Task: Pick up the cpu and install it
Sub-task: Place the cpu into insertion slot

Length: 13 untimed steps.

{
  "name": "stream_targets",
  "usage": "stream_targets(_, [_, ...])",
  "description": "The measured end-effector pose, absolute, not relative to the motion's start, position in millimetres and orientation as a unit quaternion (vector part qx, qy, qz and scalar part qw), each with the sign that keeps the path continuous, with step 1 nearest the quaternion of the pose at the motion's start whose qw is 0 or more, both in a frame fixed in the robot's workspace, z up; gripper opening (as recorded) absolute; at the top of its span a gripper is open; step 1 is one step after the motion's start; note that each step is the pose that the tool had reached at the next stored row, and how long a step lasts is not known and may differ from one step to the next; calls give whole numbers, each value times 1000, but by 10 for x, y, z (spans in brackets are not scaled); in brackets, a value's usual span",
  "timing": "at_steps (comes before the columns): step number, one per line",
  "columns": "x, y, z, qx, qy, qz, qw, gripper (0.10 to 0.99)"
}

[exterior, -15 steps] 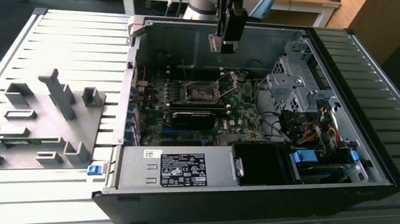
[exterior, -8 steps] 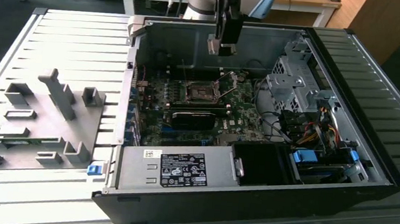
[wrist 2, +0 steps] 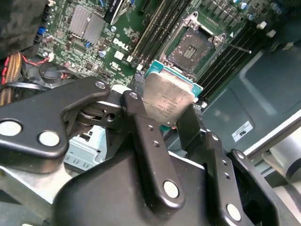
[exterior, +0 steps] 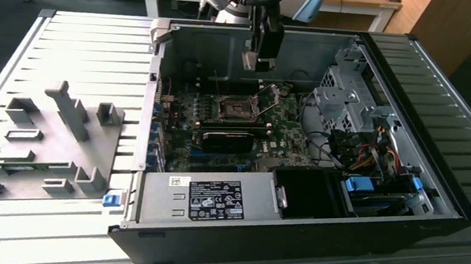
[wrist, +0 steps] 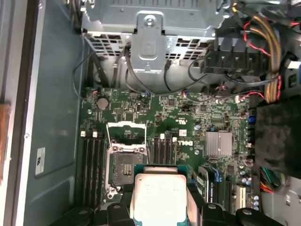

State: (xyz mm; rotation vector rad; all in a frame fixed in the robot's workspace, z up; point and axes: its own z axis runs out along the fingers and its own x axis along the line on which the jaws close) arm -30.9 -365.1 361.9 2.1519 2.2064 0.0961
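Note:
My gripper (exterior: 259,62) hangs above the open computer case, over the back part of the motherboard. It is shut on the cpu (wrist 2: 168,96), a small flat square chip with a silvery top and green edge, also seen as the cpu (wrist: 160,195) held between the black fingers (wrist 2: 146,136). The open socket (exterior: 239,110) with its metal frame raised lies on the green board below the gripper. In both wrist views the socket (wrist 2: 192,48) (wrist: 123,162) lies bare, with the chip held clear above the board.
The case (exterior: 433,207) lies on its side on a slatted metal table (exterior: 81,48). A power-supply box (exterior: 208,200) fills the near edge, drive cage and cable bundles (exterior: 362,149) crowd the exterior view's right. Grey fixture blocks (exterior: 56,135) stand to the left.

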Motion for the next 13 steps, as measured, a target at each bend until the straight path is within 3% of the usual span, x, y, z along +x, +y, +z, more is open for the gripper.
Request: stream_targets(13, [-315,-3644,3481,696,717,32,29,529])
